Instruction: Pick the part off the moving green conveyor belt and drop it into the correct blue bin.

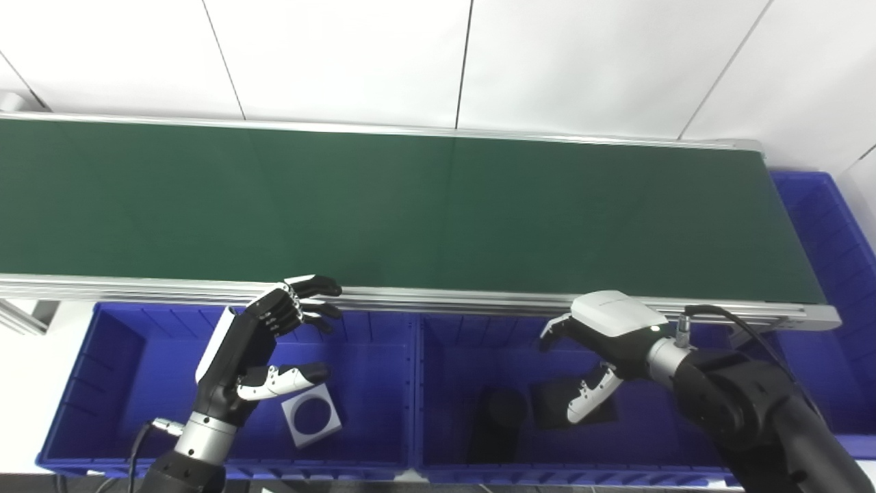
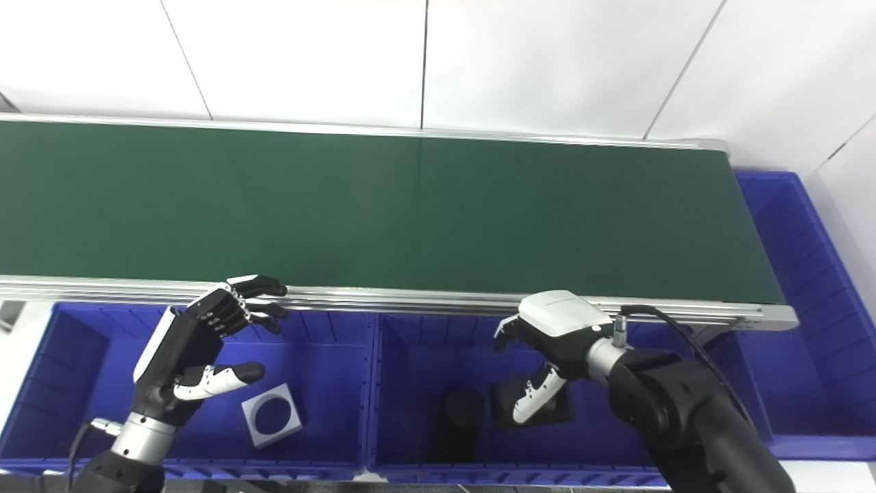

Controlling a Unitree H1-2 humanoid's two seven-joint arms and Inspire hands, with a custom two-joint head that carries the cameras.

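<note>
Below the green conveyor belt (image 1: 410,205), the left blue bin (image 1: 102,383) holds a grey square part with a round hole (image 1: 311,415); the middle blue bin (image 1: 452,342) holds two dark parts (image 1: 503,411). Left robot hand (image 1: 263,349) and right robot hand (image 1: 602,342) hover spread, empty.

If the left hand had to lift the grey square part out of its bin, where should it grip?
Probably the grey square part by two opposite outer edges, from above: it lies flat on the left bin floor, and the open left hand hovers above it.
</note>
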